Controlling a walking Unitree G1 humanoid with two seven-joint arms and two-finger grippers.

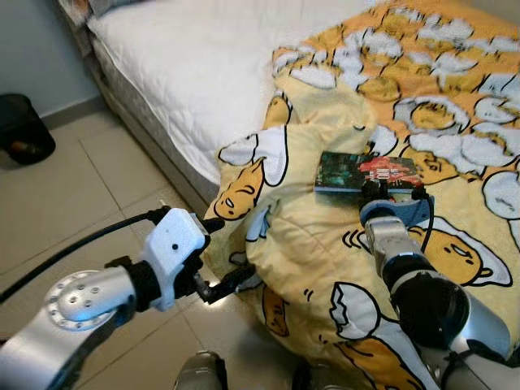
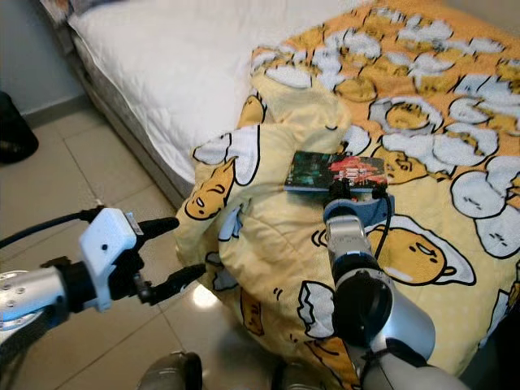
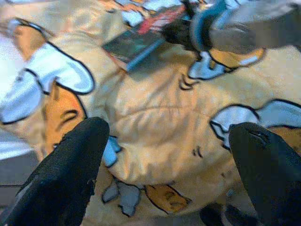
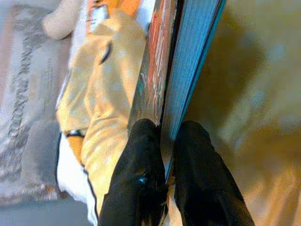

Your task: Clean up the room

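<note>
Where the yellow quilt [image 1: 325, 268] bunches at the edge of the bed [image 1: 203, 73], the right gripper [image 4: 164, 150] reaches forward over it and is clamped on the near edge of a book [image 1: 366, 173]. In the right wrist view its two black fingers [image 4: 141, 179] sit narrow, one on each side of the book, with the dark cover on one side and the blue-white page edge on the other. The book is held just above the quilt, straight ahead of the right gripper, its far end pointing toward the middle of the bed.

The left gripper [image 1: 218, 256] hangs over the tiled floor [image 1: 89, 211], beside the hanging fold of the quilt, and holds nothing. Its fingers [image 3: 70, 174] stand wide apart, and the left wrist view looks between them at the quilt, with the book and the right gripper beyond, well apart from the left one. The quilt, printed with white and orange egg figures, drapes off the bed's edge down toward the floor just ahead of the left gripper. Off to the left of the book the bare white mattress stretches away. Far off to the left gripper's outer side a dark bin [image 1: 23, 130] stands on the floor by the wall
</note>
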